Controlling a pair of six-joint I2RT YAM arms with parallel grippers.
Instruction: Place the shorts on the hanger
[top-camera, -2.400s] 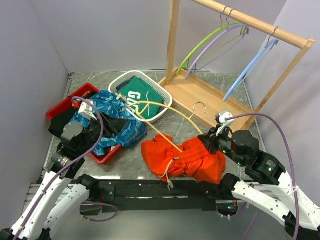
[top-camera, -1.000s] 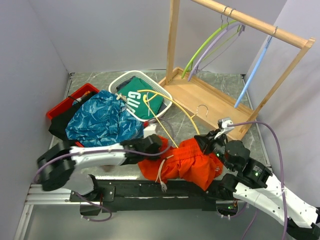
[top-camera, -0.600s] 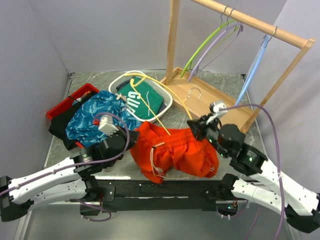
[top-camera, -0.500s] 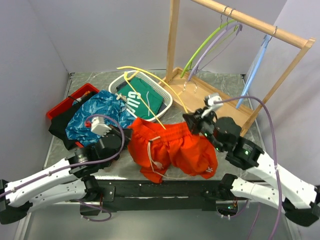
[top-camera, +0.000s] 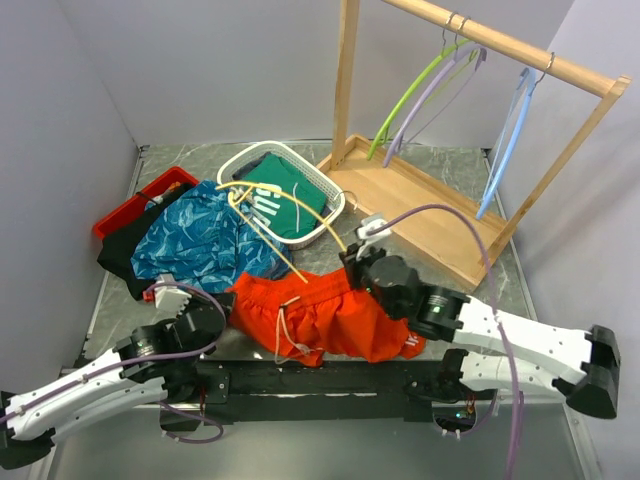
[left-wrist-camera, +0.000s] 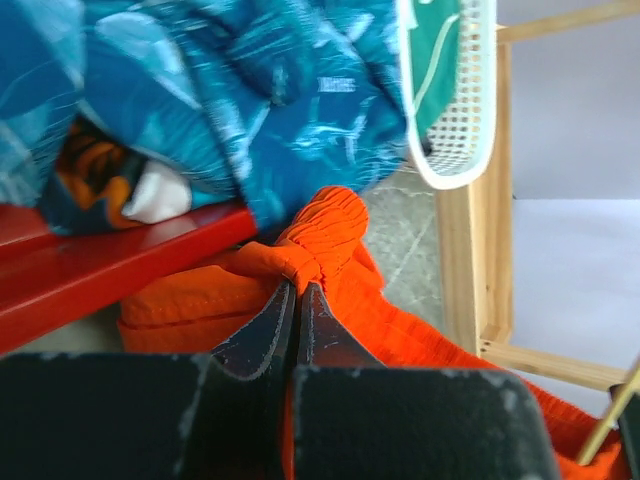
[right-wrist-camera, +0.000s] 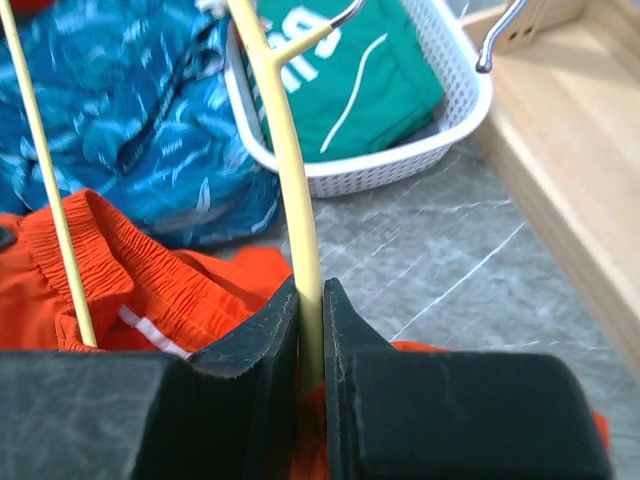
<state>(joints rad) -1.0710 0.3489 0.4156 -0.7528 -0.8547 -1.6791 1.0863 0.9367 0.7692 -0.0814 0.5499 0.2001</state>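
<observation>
The orange-red shorts (top-camera: 335, 315) hang held up over the table's near middle, white drawstring on top. My left gripper (top-camera: 228, 305) is at their left end, shut on a fold of the gathered waistband (left-wrist-camera: 318, 240); its tips (left-wrist-camera: 298, 286) pinch the fabric. My right gripper (top-camera: 352, 262) sits above the shorts' right half, shut on the thin yellow hanger (right-wrist-camera: 285, 140). The hanger (top-camera: 268, 240) slants back left over the basket, with one thin arm (right-wrist-camera: 45, 190) running into the shorts' waist opening (right-wrist-camera: 130, 285). Its metal hook (right-wrist-camera: 495, 45) points toward the wooden base.
A white basket (top-camera: 330, 215) holds a green garment (top-camera: 283, 195). Blue patterned cloth (top-camera: 200, 240) spills over a red bin (top-camera: 130, 210) at left. A wooden rack (top-camera: 420, 205) at back right carries green, purple and light blue hangers (top-camera: 505, 140).
Both grippers have come down and to the left, the left one closing on the shorts. The yellow hanger dropped with the right gripper and now slants over the basket.
</observation>
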